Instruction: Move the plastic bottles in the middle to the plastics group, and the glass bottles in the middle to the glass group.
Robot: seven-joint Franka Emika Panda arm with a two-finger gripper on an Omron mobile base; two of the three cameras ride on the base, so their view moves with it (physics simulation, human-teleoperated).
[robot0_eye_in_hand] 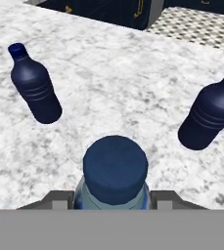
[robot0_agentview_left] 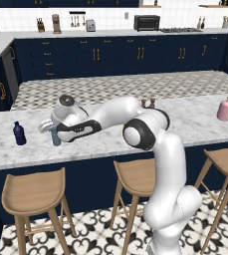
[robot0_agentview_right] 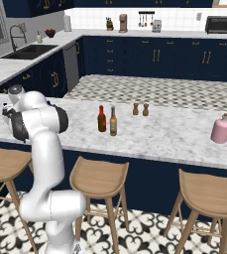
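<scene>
My gripper (robot0_agentview_left: pixel 53 130) is shut on the pale teal plastic bottle (robot0_agentview_left: pixel 56 136) over the left part of the marble counter. In the hand view its blue cap (robot0_eye_in_hand: pixel 115 168) sits between my gripper (robot0_eye_in_hand: pixel 114 199) fingers. Two dark navy bottles of the plastics group stand just ahead, one (robot0_eye_in_hand: pixel 35 87) to the left and one (robot0_eye_in_hand: pixel 213 112) to the right. One navy bottle (robot0_agentview_left: pixel 19 133) stands left of the held bottle. The dark brown red-capped bottle (robot0_agentview_right: pixel 101 119) and the amber bottle (robot0_agentview_right: pixel 113 121) stand together mid-counter. The pink glass bottle (robot0_agentview_right: pixel 221 129) stands far right.
Two small brown shakers (robot0_agentview_right: pixel 140 109) stand behind the glass bottles. Three wooden stools (robot0_agentview_left: pixel 33 191) line the counter's near side. The counter's front edge (robot0_agentview_left: pixel 60 162) runs just below the held bottle. Dark cabinets and a back counter lie beyond.
</scene>
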